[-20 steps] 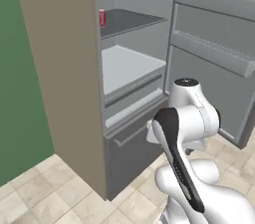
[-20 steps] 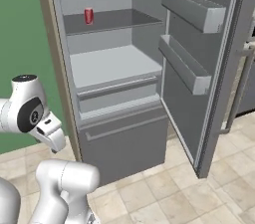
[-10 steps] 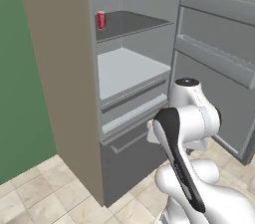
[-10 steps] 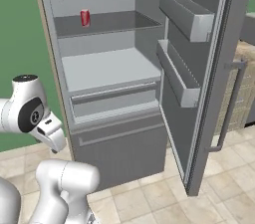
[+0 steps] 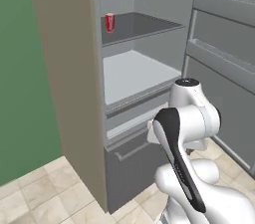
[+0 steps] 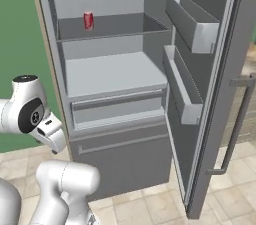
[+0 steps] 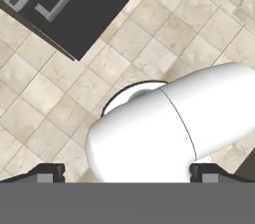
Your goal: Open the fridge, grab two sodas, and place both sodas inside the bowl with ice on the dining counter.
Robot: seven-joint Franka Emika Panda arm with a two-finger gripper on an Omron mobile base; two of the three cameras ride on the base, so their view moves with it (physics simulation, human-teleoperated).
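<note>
Now the fridge (image 6: 125, 119) stands open in front of me, its door (image 6: 210, 94) swung wide to the right. I can see 1 soda, a small red can (image 6: 88, 20), standing upright at the left of the upper shelf (image 6: 115, 31). I cannot see the second soda from here.

My jaws (image 7: 127, 175) are open as wide as they go and hold nothing. They point down at the tiled floor (image 7: 50, 93), tucked low beside my own body.

I think the can will be light, hard and smooth, so it could slip. I would take it around the middle of its round side, squeezing gently so the thin metal does not dent.

The fridge is grey and boxy inside, with a flat dark upper shelf and a pale lower one. The door has 2 long trays (image 6: 190, 19). The floor tiles look like beige stone.
</note>
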